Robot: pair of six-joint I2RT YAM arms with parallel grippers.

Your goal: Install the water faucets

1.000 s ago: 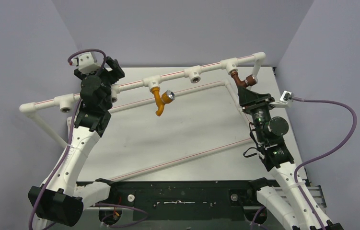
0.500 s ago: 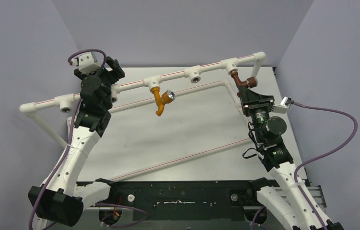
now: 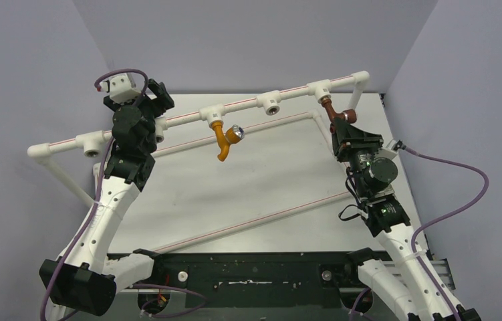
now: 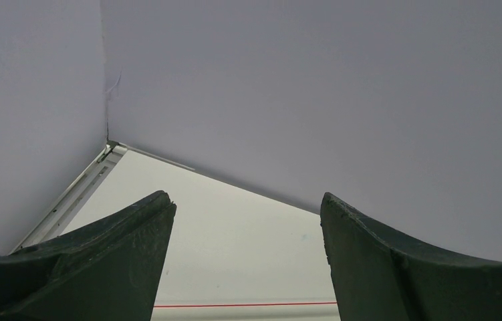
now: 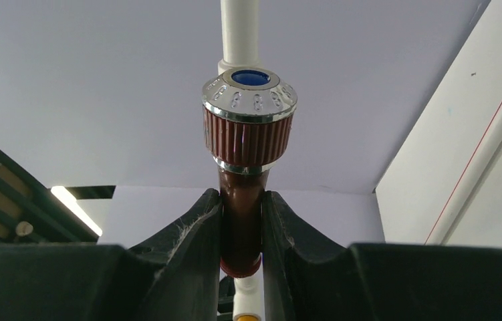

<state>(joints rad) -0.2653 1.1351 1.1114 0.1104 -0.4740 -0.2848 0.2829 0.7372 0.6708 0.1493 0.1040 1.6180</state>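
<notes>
The dark red-brown faucet [image 3: 333, 112] is found at the upper right of the top view, hung under a T-fitting of the white pipe rail [image 3: 248, 104]. Its body is clenched by the right tool [image 3: 341, 131], which is reached up from the lower right. In the right wrist view the same faucet [image 5: 244, 167] is seen at the centre of the frame, pinched between the two dark fingers [image 5: 194, 234] of the right tool [image 5: 241, 221], with its ribbed collar and silver knob [image 5: 249, 93] (topped by a blue cap) standing clear above the fingertips.

The orange-yellow faucet [image 3: 223, 140] is seated under another T-fitting at the upper centre of the top view, spout turned toward the bottom of the frame, well apart from both tools.

The left tool [image 3: 159, 99] is held at the upper left, just beside the pipe rail. In the left wrist view the left tool [image 4: 244, 204] is shown released, jaws spread wide, with only the wall, the worktop [image 4: 234, 254] and a red-striped pipe at the bottom edge seen between them.
</notes>
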